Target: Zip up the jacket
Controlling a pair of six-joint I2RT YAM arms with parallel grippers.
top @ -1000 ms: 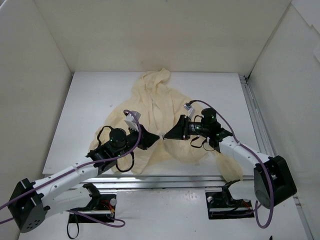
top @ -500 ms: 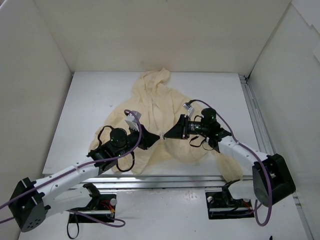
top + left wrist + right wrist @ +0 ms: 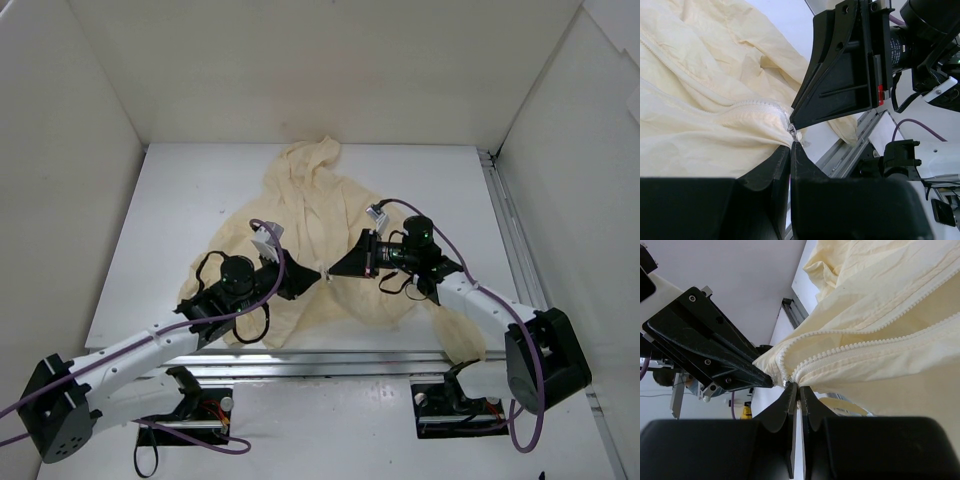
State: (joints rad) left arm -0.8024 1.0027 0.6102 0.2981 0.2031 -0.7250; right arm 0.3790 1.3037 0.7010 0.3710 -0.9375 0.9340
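Note:
The pale yellow-cream jacket (image 3: 320, 215) lies spread on the white table, hood at the far end. My two grippers meet tip to tip at the lower end of its front zipper. My left gripper (image 3: 318, 274) is shut on the jacket's bottom edge (image 3: 765, 137) just below the small metallic pull (image 3: 790, 128). My right gripper (image 3: 333, 271) is shut at the pull (image 3: 787, 383), where the two toothed zipper rows (image 3: 850, 347) join. Above that point the zipper rows are apart. The fabric there is lifted well off the table.
White walls enclose the table (image 3: 190, 200) on the left, far and right sides. A metal rail (image 3: 510, 230) runs along the right edge and another along the near edge. One sleeve (image 3: 462, 335) hangs over the near edge by the right arm.

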